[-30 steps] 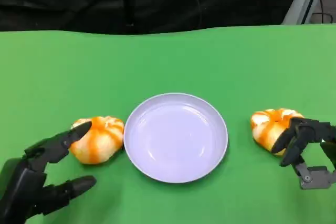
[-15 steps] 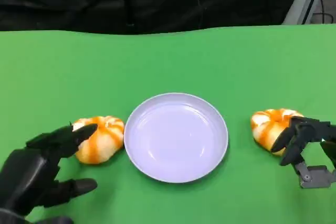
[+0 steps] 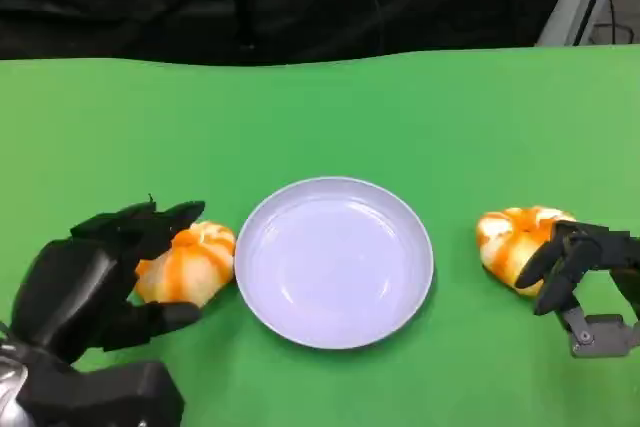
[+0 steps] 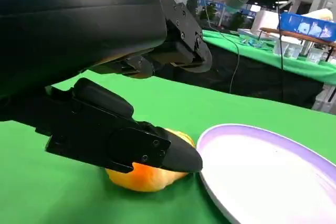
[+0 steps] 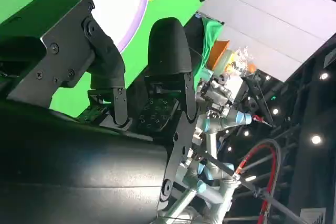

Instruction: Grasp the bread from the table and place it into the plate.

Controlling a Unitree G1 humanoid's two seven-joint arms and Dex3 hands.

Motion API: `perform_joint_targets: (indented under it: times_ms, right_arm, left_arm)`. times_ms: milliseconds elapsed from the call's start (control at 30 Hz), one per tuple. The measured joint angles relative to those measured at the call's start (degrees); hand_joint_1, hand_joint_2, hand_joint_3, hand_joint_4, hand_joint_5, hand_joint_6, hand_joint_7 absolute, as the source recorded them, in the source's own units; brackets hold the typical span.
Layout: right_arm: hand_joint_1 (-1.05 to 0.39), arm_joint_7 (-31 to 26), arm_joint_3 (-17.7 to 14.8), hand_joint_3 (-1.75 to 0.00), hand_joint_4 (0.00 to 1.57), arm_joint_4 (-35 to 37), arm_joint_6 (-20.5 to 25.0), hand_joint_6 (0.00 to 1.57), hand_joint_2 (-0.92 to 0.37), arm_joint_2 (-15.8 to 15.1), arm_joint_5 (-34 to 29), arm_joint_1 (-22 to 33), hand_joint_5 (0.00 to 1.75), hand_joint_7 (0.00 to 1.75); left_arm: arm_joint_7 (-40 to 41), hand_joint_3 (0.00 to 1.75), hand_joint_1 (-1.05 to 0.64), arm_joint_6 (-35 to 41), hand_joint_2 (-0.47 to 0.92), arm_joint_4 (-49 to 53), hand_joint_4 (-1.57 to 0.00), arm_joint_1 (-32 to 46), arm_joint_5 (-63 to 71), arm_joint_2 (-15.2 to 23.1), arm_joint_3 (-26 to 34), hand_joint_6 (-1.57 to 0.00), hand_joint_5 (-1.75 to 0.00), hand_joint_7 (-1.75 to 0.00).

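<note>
Left hand [image 3: 100,272] newly around bread [image 3: 190,262]

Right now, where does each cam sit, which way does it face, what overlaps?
Head: high, looking down at the green table; both hands, left hand, right hand.
Left wrist: low behind the left hand, facing the left bread and the plate.
Right wrist: behind the right hand's fingers, rolled, looking across the table towards the room.
Shared: all three show the plate.
</note>
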Motion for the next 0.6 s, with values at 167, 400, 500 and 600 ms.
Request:
perform_joint_targets:
  times_ms: [167, 400, 500, 600]
  right_arm:
    - [0.26, -0.05, -0.01, -1.21, 1.04, 0.06, -0.29, 1.04, -0.47, 0.00, -0.08, 0.00, 1.21, 1.05]
    - [0.27, -0.04, 0.00, -1.21, 1.05, 0.02, -0.32, 1.05, -0.49, 0.00, 0.08, 0.00, 1.20, 1.04]
    - [0.27, -0.06, -0.01, -1.20, 1.05, -0.08, -0.34, 1.05, -0.49, 0.00, 0.02, 0.02, 1.20, 1.04]
    - [0.27, -0.09, -0.01, -1.20, 1.04, -0.30, -0.34, 1.05, -0.49, 0.00, 0.02, 0.07, 1.19, 1.03]
  left_arm:
    - [0.06, 0.17, -0.71, 0.35, 0.92, 2.58, -0.43, -1.93, -0.05, 0.11, -1.77, -0.46, -0.02, -0.02]
    - [0.03, 0.18, -0.70, 1.43, 0.92, 5.79, -0.45, -3.37, -0.16, 0.11, -3.82, -0.48, -0.02, -0.02]
    - [-0.05, 0.17, -0.69, 1.70, 0.92, 7.76, -0.46, -4.05, -0.27, 0.12, -4.71, -0.49, -0.02, -0.02]
    - [-0.13, 0.15, -0.68, 1.86, 0.92, 9.47, -0.47, -4.85, -0.48, 0.12, -5.59, -0.50, -0.02, -0.02]
